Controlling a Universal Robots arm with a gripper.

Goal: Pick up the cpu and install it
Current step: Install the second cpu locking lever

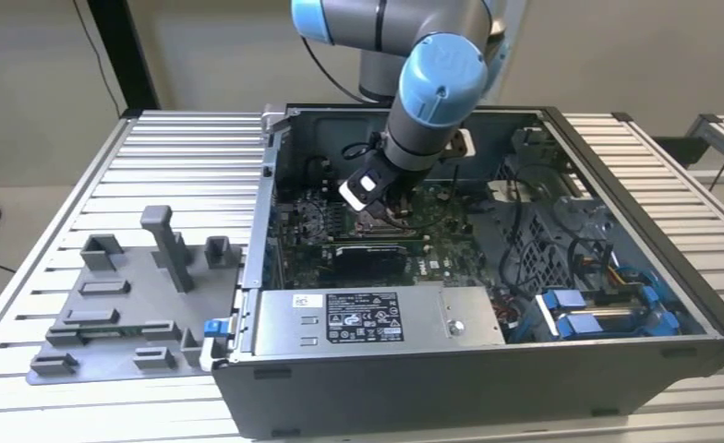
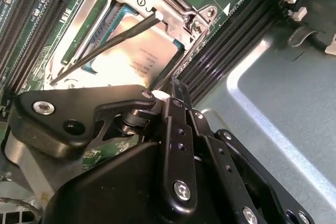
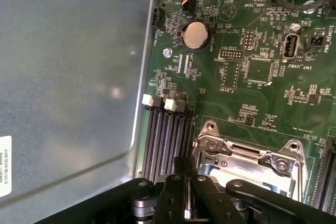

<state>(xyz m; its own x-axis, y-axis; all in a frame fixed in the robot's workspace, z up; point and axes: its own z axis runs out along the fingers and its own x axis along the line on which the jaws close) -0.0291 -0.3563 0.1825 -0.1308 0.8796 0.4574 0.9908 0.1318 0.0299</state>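
The cpu (image 2: pixel 135 52), a flat silvery square, lies inside the metal-framed socket (image 2: pixel 173 3) on the green motherboard (image 3: pixel 262 35). A thin dark lever rod (image 2: pixel 110 43) crosses diagonally over it. My gripper (image 2: pixel 176 92) hangs just above the socket's edge, its black linkage covering part of the socket in both wrist views. In the exterior view the gripper (image 1: pixel 380 210) is down inside the open computer case (image 1: pixel 486 378), over the middle of the board. In the first wrist view the gripper (image 3: pixel 181 167) sits beside the socket frame (image 3: pixel 247 153).
Black memory slots (image 3: pixel 168 140) run next to the socket. The case's grey wall (image 3: pixel 73 77) stands close beside them. A power supply (image 1: pixel 362 318) and blue-clipped cables (image 1: pixel 584 309) fill the case's near side. A grey plastic tray with upright posts (image 1: pixel 128 295) stands on the slatted table at the exterior view's left.
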